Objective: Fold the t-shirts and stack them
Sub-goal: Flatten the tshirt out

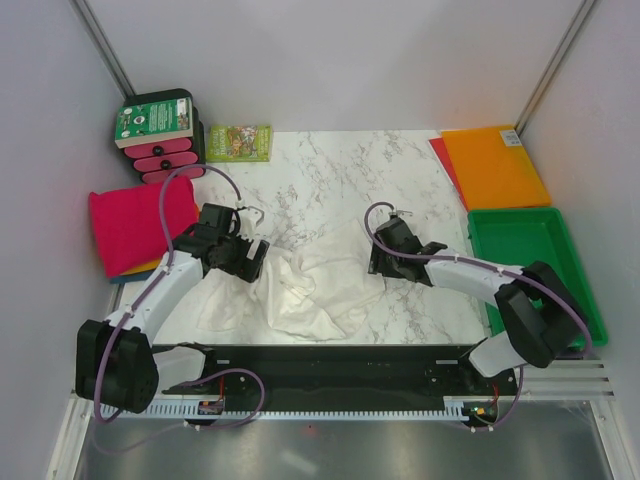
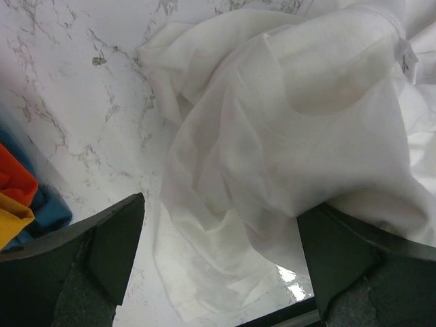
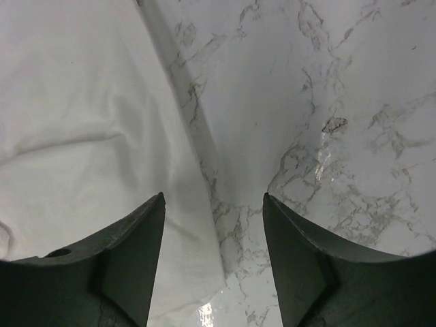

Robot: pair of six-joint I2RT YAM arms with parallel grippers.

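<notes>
From the overhead camera I see the white t-shirt (image 1: 312,285) lying unfolded in a loose, wrinkled heap near the middle of the marble-patterned counter (image 1: 340,180), toward its near edge and between my two arms. The cloth is thin and soft, bunched into ridges and shallow pockets, with one flatter flap spread out toward the left. The left gripper (image 1: 250,262) sits low at the heap's upper left corner. Through its wrist camera the dark, wedge-shaped fingers (image 2: 102,252) stand wide apart, with gauzy, almost see-through folds of the shirt filling the gap and draping against the right-hand finger; the jaws are not pinched on anything. The right gripper (image 1: 378,258) hovers at the shirt's upper right edge. Its wrist view shows both fingers (image 3: 306,266) spread, a smooth hem of the shirt running under the left finger and partway into the gap, and glossy veined counter under the rest, so it holds nothing. At the far left lies the pile: a plump folded magenta t-shirt (image 1: 140,222) on top, with slivers of the orange t-shirt (image 2: 13,178) and blue t-shirt (image 2: 49,212) showing beneath it. On the right, well apart from the cloth, lie a flat rigid orange sheet (image 1: 492,165) and a shallow green plastic tray (image 1: 530,240).
</notes>
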